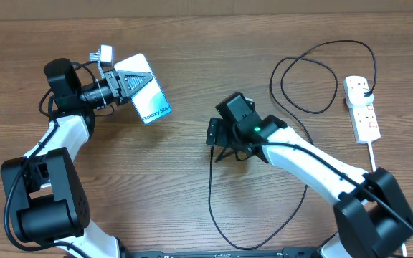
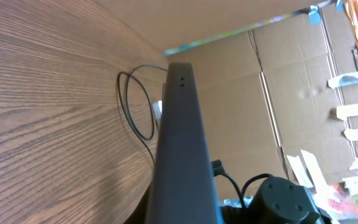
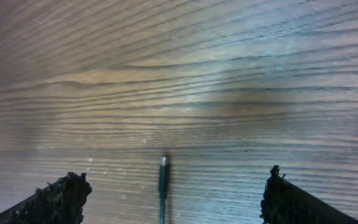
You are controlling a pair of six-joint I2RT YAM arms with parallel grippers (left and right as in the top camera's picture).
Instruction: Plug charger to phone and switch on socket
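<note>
Overhead looks straight down; wrist views sit close to the table, all sharing the charger.

The left arm and right arm are built alike, with smooth white shells on the long links and chunky black housings at the joints. Thin black cables loop from joint to joint. Each arm rises from a bulky black base toward the near edge of the counter. A small green light glows on the right arm's black wrist block. The left gripper has dark triangular fingers with a lattice pattern, and a little pale camera box sits behind them. The right gripper ends in black, rough-textured fingertips.
</note>
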